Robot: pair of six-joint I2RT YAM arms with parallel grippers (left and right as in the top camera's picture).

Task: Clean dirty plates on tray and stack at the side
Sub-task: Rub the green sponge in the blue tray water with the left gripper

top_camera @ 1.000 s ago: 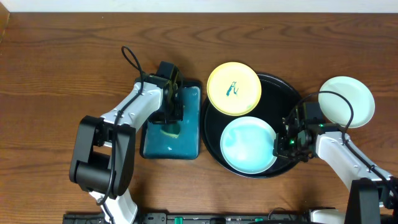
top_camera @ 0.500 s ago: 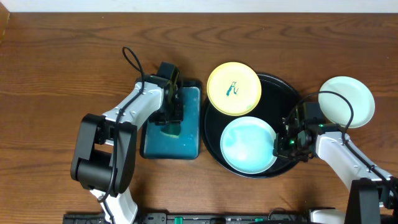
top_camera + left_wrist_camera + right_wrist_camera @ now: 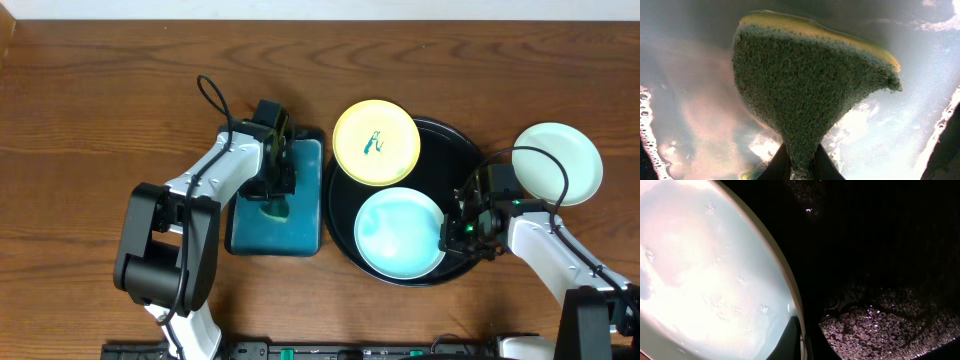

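Left gripper [image 3: 800, 165]: it is closed tight on the sponge [image 3: 805, 90] and pinches only its narrow lower end. The wide part of the sponge spreads out free above the soapy water of the teal tray [image 3: 300, 235].
Right gripper [image 3: 801, 340]: its jaws are shut on the right rim of the mint plate [image 3: 395, 235]. The plate lies flat in the black tray [image 3: 455, 150], in the lower half.
Other plates: the yellow plate [image 3: 390, 160] carries a teal stain [image 3: 372, 144]. It sits at the upper left of the black tray and partly covers the tray's rim. A pale plate [image 3: 557, 162] rests on the table to the right, well apart from the tray.
Risk, sponge: the hold is small and at one end only. Pressing on a plate can bend the sponge or pull it out of the fingers.
Risk, water: the sponge looks soaked, so carrying it across to the black tray can drip on the wood.
Risk, mint plate: its surface is wet with bubbles and the pinch takes only the thin edge. A lift can let it slide out or tip, and scrubbing can turn it in the grip.
Risk, yellow plate: it lies just beside the mint plate, and I cannot tell if they touch. A push on the mint plate can move the yellow one off the rim.
Risk, arms: both must work over the same tray, so they can meet.
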